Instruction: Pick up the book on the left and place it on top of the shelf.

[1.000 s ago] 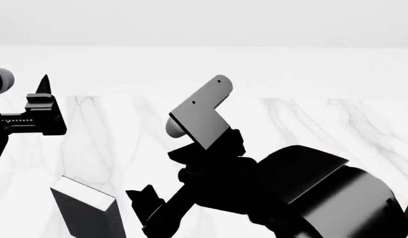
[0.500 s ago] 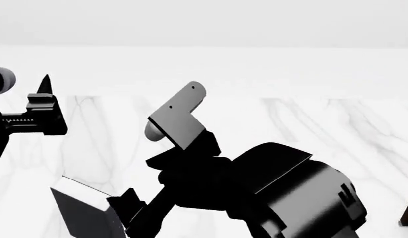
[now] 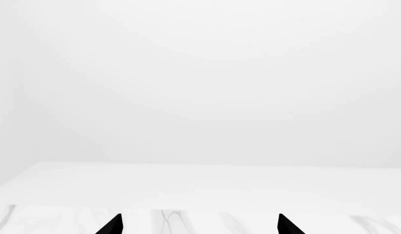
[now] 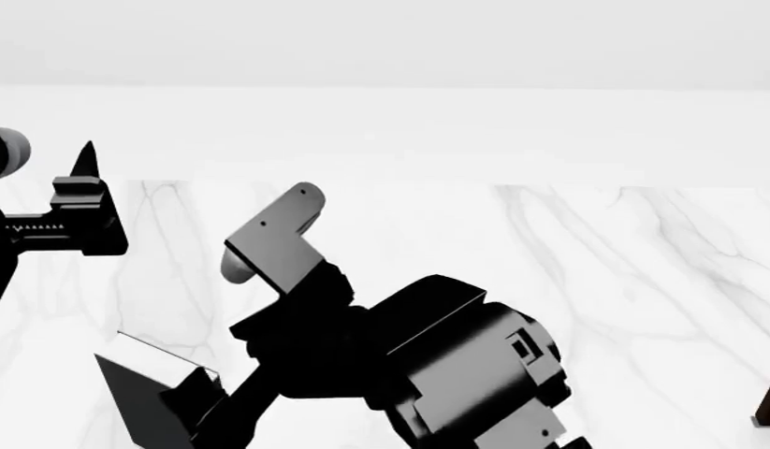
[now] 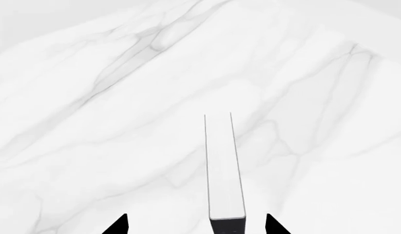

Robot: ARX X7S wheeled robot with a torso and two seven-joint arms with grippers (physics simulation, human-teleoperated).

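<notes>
Approach is the step in hand: we bring our right gripper (image 5: pixel 195 225), fingers apart, astride the book (image 5: pixel 223 170) standing at seven o'clock on the marble table (image 4: pixel 634 271). Next we likely descend and close. Since earlier, the arm has swung leftward. Left gripper (image 3: pixel 199 225) hangs spread, idle.

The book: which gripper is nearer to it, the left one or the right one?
Right. The right gripper is open, its fingertips on either side of the book. The left gripper hangs higher up, apart from it.
</notes>
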